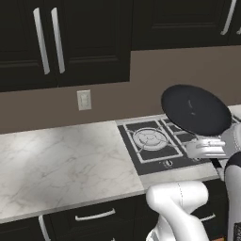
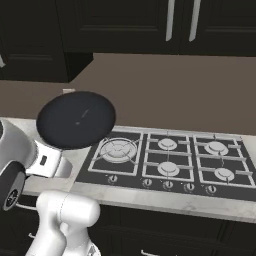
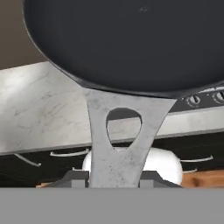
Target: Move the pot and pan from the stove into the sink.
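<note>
The black pan [image 1: 195,109] hangs tilted in the air above the stove [image 1: 150,141], its dark underside facing the base cameras. In the right base view the pan [image 2: 76,120] floats over the left end of the stove [image 2: 170,160]. My gripper [image 3: 114,177] is shut on the pan's flat grey handle [image 3: 116,144], and the pan's bowl [image 3: 131,39] rises just beyond it. The hand [image 1: 207,148] sits below the pan at the stove's front left. The pot and the sink are out of view.
A pale marble counter [image 1: 56,160] stretches left of the stove, with a wall outlet [image 1: 84,100] behind it. Dark upper cabinets [image 1: 70,37] hang overhead. Silver knobs [image 2: 167,184] line the stove's front edge, and dark drawers lie below.
</note>
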